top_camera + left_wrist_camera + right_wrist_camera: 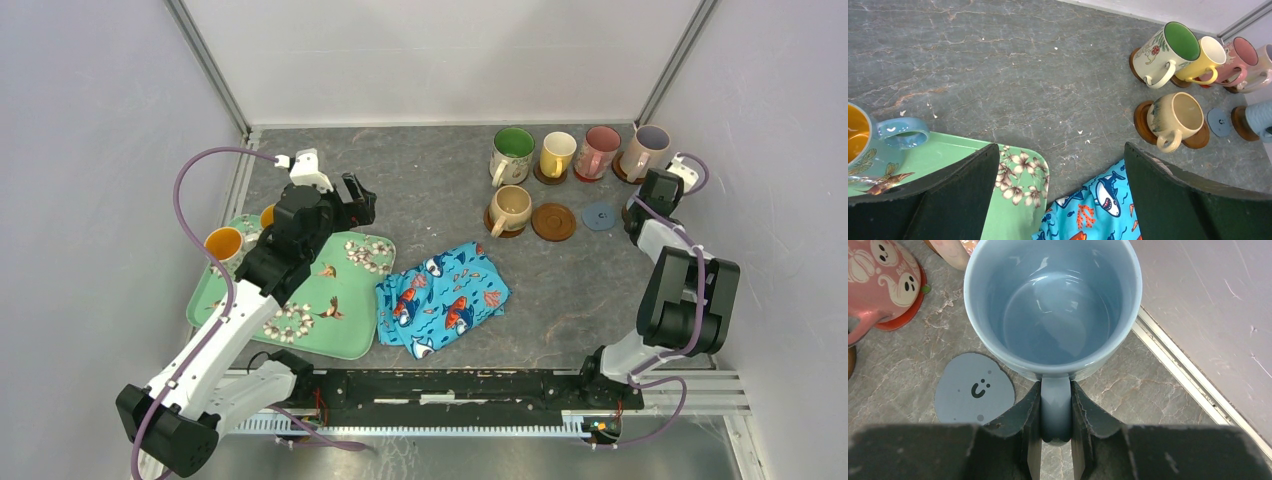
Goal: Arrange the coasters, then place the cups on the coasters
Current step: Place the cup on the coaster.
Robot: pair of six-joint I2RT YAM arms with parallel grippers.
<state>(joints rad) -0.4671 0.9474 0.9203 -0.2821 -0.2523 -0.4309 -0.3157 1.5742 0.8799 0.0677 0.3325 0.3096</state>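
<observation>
My right gripper (1055, 416) is shut on the handle of a light blue cup (1053, 305) at the far right. From the left wrist this cup (1260, 116) sits over a brown coaster (1239, 125); I cannot tell if it touches. Beside it lie a bare blue-grey coaster (600, 215) and a bare brown coaster (553, 221). A beige cup (511, 208) stands on a brown coaster. Behind stand green-lined (512, 152), yellow (556, 152), pink (600, 150) and lilac-lined (648, 148) cups on coasters. My left gripper (355, 200) hangs open and holds nothing, near the tray corner.
A green floral tray (345, 310) at the left holds two orange-lined cups (224, 243) (268, 215), partly hidden by my left arm. A blue fish-print cloth (442, 297) lies crumpled mid-table. The enclosure wall and rail (1178, 370) run close on the right.
</observation>
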